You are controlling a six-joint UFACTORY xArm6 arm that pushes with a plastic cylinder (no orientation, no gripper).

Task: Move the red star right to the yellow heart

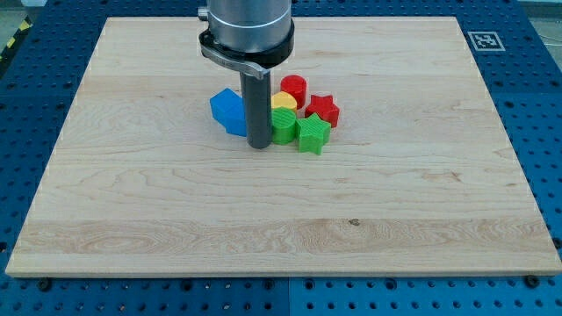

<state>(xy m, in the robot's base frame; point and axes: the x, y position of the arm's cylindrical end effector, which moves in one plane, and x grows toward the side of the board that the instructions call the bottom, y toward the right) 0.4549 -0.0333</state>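
The red star (324, 109) lies near the board's middle, at the right end of a tight cluster of blocks. The yellow heart (283, 102) sits just to its left, partly hidden behind the rod and the green blocks. My tip (261, 144) rests on the board at the cluster's left side, between the blue block (228, 111) and a green block (284, 126). The tip is left of and slightly below the yellow heart, and well left of the red star.
A red cylinder (293, 89) stands above the heart. A green star (313, 132) lies below the red star, touching it. The wooden board (281, 228) lies on a blue perforated table. A black-and-white marker (482, 39) sits at the board's top right corner.
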